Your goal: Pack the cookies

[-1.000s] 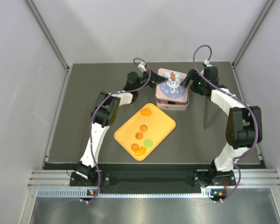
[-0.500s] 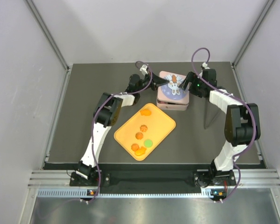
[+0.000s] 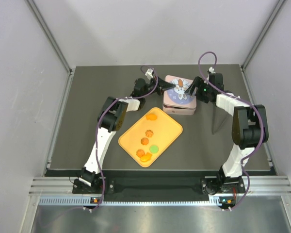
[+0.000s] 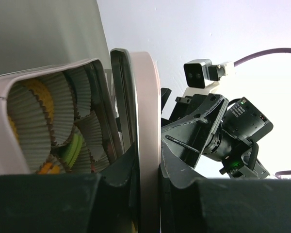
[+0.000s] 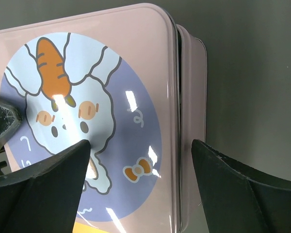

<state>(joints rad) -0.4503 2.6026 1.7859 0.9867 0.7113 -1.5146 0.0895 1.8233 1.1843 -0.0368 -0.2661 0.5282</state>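
The left gripper (image 4: pixel 149 167) is clenched on the rim of the pink lid (image 5: pixel 87 97), one finger on each face of the thin edge. In the left wrist view the lid stands off the pink tin (image 5: pixel 191 97) on that side, and the gap shows grey paper cups (image 4: pixel 63 111) inside, with yellow, green and orange cookies lying in some of them. The right gripper (image 5: pixel 139 145) faces it from the opposite side with its jaws spread wide. One finger lies over the lid's rabbit-and-carrot picture and the other is out past the tin's side wall; whether either touches cannot be told, and it grips nothing.

From above, the lid hangs over the tin, shifted a little toward the back, between the two grippers. Just in front of the tin lies the orange tray (image 3: pixel 169 127), turned at an angle. The other cookies (image 3: pixel 148 133) lie on it: several orange ones and one green.

All of this is on a dark grey table (image 3: pixel 87 111) enclosed by plain pale walls (image 3: pixel 150 29). A metal rail (image 3: pixel 155 187) runs along the near edge, where the arm bases are bolted.
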